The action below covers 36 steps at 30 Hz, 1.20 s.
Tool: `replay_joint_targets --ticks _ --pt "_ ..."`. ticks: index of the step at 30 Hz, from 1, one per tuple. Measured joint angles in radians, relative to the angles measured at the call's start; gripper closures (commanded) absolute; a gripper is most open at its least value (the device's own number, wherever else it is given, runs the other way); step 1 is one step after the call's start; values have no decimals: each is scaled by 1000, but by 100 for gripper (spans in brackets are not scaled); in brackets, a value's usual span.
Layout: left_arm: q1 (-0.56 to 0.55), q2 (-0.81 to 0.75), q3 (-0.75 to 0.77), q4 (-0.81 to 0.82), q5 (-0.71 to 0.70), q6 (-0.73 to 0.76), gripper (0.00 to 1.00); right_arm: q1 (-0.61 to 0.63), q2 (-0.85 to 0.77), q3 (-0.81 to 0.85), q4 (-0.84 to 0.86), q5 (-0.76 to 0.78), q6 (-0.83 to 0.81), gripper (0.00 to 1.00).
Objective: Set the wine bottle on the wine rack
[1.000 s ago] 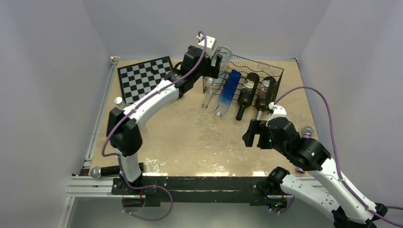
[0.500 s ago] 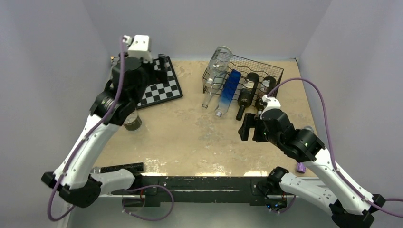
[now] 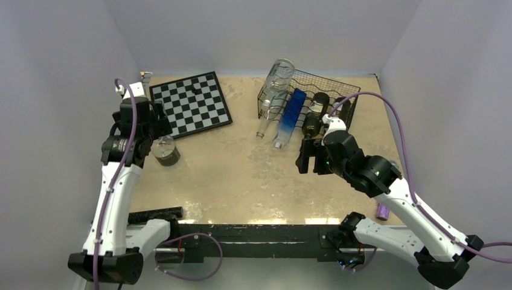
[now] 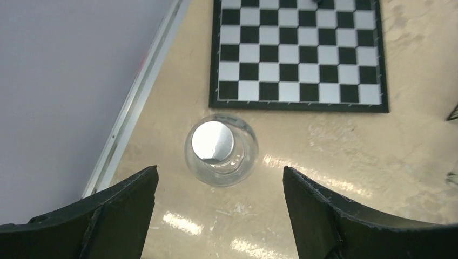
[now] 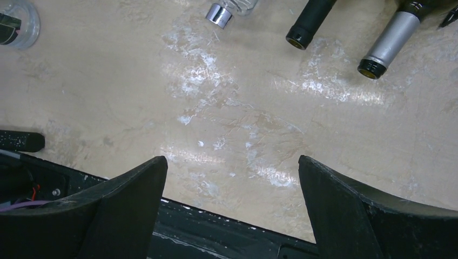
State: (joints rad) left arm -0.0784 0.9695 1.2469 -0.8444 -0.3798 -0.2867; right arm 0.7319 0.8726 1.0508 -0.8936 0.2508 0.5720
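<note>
The wine bottle is not on the wine rack yet. It stands upright on the table at about 9 o'clock, just by the near edge of the chessboard. The rack sits well apart, up at 1 o'clock, and already has a clear bottle, a blue bottle and dark ones in it. I think the pick-up, the carry and the laying down are all left to do. The left claw hangs above the bottle, fingers wide apart, holding nothing. The right claw is wide open and empty too. Only the left wrist view shows the bottle's shiny round cap from right above. Only the top view shows the whole rack.
</note>
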Motion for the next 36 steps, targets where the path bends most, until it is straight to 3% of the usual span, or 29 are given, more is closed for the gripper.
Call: replay_joint_targets --ticks 5,11,13,16,22,26,27,31,33,36 --pt "63 77 -90 7 25 -38 19 0 -6 0 4 -6 1 5" --pt "72 161 -109 31 41 -65 43 0 -38 -2 4 -3 2 4" --pt "72 179 -110 43 53 -62 46 0 -50 -4 5 3 2 4" --pt "72 180 -110 52 66 -56 47 0 -59 -9 3 14 3 4" --pt "74 194 -103 51 69 -24 33 0 -61 -11 4 21 3 4" --pt "89 202 -103 54 70 -16 34 0 -59 -11 4 21 3 4" --pt "92 203 -103 56 69 -16 38 0 -56 -11 4 21 3 4" --pt "113 208 -103 73 66 -16 75 0 -51 -11 3 21 2 4" --pt "120 209 -103 88 82 -24 99 0 -50 -11 3 21 2 4" --pt "124 216 -98 93 90 -24 100 -1 -50 -11 3 21 3 4"
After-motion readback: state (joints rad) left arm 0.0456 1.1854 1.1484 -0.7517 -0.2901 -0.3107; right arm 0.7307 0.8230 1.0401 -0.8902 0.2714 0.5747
